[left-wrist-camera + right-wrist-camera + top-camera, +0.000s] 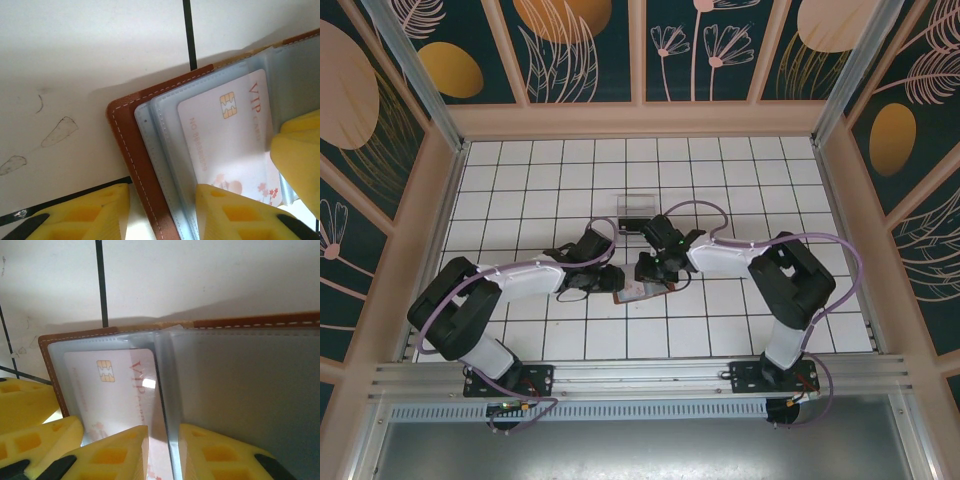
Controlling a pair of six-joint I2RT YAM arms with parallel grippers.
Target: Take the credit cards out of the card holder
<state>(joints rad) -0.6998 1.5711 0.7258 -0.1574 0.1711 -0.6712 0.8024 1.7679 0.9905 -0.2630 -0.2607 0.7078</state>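
Seen from above, my two arms meet over the middle of the white tiled table (520, 190). My left gripper (603, 280) and right gripper (655, 268) both hang low over the reddish-brown card holder (642, 291), which lies open and flat between them. A clear tray (638, 205) stands farther back, apart from us.

From my left wrist, the holder's stitched leather corner and grey-blue sleeves run up between my left fingers (235, 215). They are spread, one outside the cover over bare table and the other over the sleeve page. A pale credit card (230, 135) with a gold chip and "VIP" lettering sits in that sleeve, just beyond the inner fingertip.

From my right wrist, my right fingers (115, 455) are nearly together, with a clear sleeve leaf standing in the narrow gap. I cannot tell whether the pads actually pinch it. The card lies in the pocket just left of that leaf, beside my fingertip.

I judge the step to be freeing this card. To do it well, my left side should pin the cover down. My right should grip the card itself, not the plastic leaf, and draw it toward the pocket's mouth without lifting the holder.
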